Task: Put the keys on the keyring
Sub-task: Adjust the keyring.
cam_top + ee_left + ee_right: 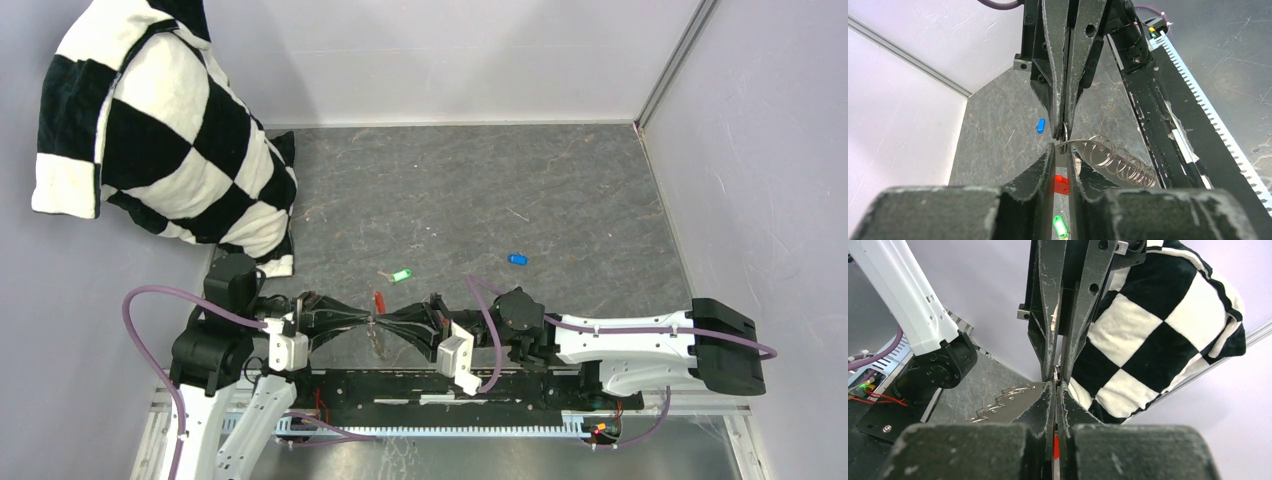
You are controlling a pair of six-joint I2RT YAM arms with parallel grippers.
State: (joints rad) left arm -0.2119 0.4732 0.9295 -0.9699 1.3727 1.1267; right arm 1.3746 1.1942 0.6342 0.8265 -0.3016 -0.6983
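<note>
While the two arms are meeting tip to tip above the near edge of the grey marbled table, the top external view is showing the small thin metal keyring with its red leaf-shaped tag being held up between the left gripper and the right gripper, probably to steady it for threading. The tiny green-headed key and tiny blue-headed key are lying loose on the table beyond, not yet threaded, and the ring wire is too fine to resolve here. Left wrist view: the right gripper is clenching the keyring wire, its grey chain of loops trailing sideways. The left jaws are standing slightly apart, and I cannot tell whether they are pinching anything. Right wrist view: the right gripper's own fingers are pressing together and hiding part of the ring, with its wire loops and a red sliver showing.
</note>
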